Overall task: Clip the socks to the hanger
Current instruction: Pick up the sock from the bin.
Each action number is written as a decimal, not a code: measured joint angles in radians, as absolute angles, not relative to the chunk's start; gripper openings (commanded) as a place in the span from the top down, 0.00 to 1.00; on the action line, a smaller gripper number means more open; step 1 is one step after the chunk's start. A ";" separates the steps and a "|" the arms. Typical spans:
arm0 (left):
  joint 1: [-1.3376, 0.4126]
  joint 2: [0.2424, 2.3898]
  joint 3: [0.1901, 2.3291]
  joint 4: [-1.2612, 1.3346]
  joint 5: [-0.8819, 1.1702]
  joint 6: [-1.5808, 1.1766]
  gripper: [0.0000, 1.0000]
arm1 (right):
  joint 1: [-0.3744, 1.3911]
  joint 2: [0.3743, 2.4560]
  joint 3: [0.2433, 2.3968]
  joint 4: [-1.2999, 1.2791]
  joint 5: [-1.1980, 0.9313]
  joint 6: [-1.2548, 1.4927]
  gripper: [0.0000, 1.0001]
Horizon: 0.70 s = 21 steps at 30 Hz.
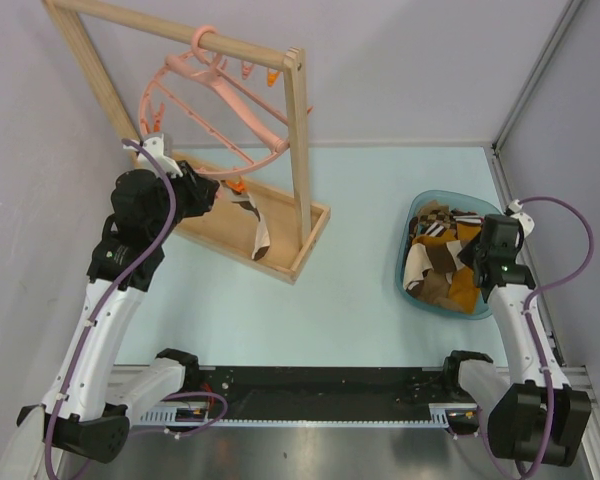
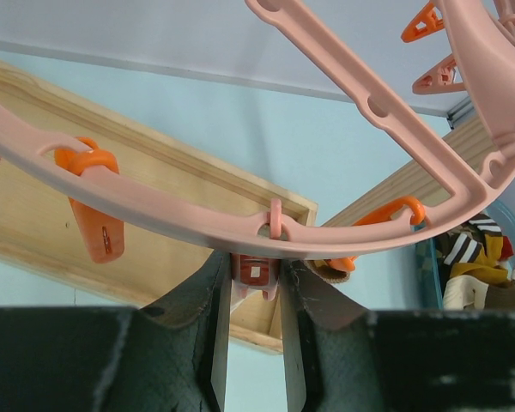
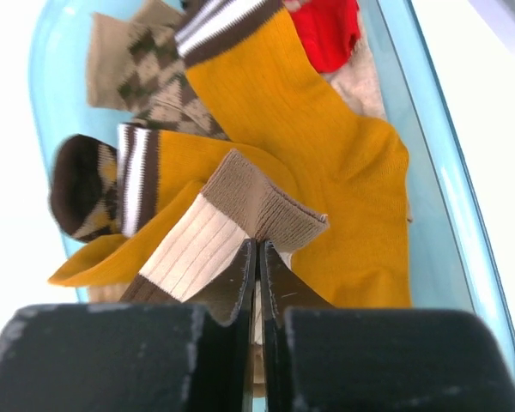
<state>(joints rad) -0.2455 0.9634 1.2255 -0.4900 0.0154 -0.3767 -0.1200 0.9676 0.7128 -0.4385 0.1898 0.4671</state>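
Observation:
The pink round hanger (image 1: 166,72) hangs from the wooden rack's top bar. One cream-and-brown sock (image 1: 261,232) hangs from an orange clip on its ring. My left gripper (image 1: 212,195) is at the ring's lower edge (image 2: 154,210), its jaws closed on either side of a pink clip (image 2: 254,268). My right gripper (image 1: 468,262) is down in the blue basket (image 1: 405,265), shut on the cuff of a cream-and-brown sock (image 3: 240,206). This sock lies on mustard yellow socks (image 3: 309,129) with striped cuffs. An argyle sock (image 3: 146,77) lies behind.
The wooden rack (image 1: 300,150) stands at the back left on a wooden base tray (image 1: 290,255). Other orange clips (image 2: 94,210) hang along the ring. A red cloth item (image 3: 330,30) lies at the basket's far end. Walls close in the left, back and right sides.

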 measured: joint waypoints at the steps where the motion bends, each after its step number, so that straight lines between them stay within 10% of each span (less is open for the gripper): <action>1: -0.245 0.963 1.225 -0.490 0.016 -0.377 0.89 | -0.117 0.950 0.713 -0.438 0.189 0.467 1.00; 21: -0.245 0.973 1.229 -0.490 0.041 -0.376 0.89 | 0.580 0.829 0.764 0.051 0.046 0.273 1.00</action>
<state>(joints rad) -0.2455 0.9733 1.2293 -0.4896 0.0410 -0.3763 0.5800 0.8291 0.7643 0.0513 0.0463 0.2726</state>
